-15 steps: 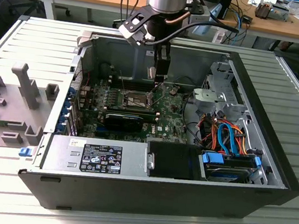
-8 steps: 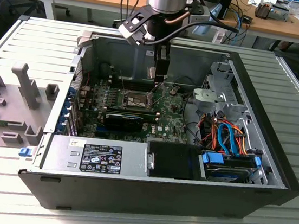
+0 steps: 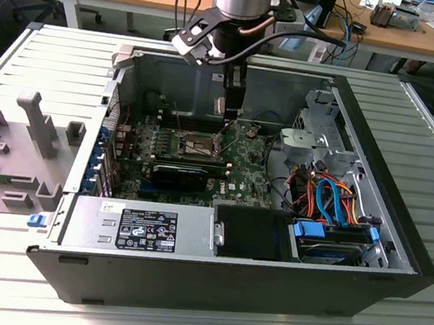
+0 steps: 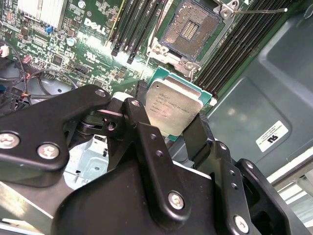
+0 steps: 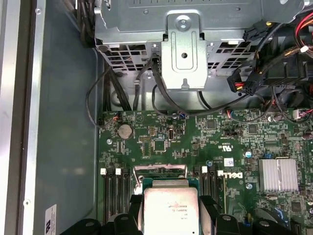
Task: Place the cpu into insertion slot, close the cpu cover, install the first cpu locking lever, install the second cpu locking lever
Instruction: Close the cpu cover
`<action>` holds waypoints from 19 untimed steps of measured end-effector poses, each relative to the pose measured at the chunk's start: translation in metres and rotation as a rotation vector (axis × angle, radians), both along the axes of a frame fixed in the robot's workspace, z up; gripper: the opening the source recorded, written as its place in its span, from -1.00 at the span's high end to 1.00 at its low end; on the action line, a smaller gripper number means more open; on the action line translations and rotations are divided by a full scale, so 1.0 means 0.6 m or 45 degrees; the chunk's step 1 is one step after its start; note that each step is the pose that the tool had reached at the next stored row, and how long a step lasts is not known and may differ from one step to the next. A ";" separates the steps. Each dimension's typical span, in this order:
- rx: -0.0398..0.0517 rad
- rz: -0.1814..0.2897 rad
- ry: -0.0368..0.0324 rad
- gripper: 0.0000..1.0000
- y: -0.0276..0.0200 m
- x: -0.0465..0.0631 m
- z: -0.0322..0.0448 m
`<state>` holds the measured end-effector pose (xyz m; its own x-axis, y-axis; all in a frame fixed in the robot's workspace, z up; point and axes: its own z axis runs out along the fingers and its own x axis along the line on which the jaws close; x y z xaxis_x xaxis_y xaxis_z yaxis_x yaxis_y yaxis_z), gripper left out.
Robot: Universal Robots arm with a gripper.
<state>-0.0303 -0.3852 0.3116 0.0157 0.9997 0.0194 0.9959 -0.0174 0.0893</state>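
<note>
Pinching the cpu (image 4: 173,105) by opposite edges, the gripper (image 4: 170,120) holds it: flat square, dull silver top, green rim. Open insertion slot (image 4: 188,30) just beyond the gripper.

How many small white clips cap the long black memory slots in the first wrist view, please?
4 white clips: two beside one edge of the grey metal-topped square cpu, two the opposite edge. Others at the slots' far ends may hide behind the black gripper.
</note>
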 end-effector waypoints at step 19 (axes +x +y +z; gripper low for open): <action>0.000 -0.031 0.0000 -0.09 0.0000 -0.001 -0.035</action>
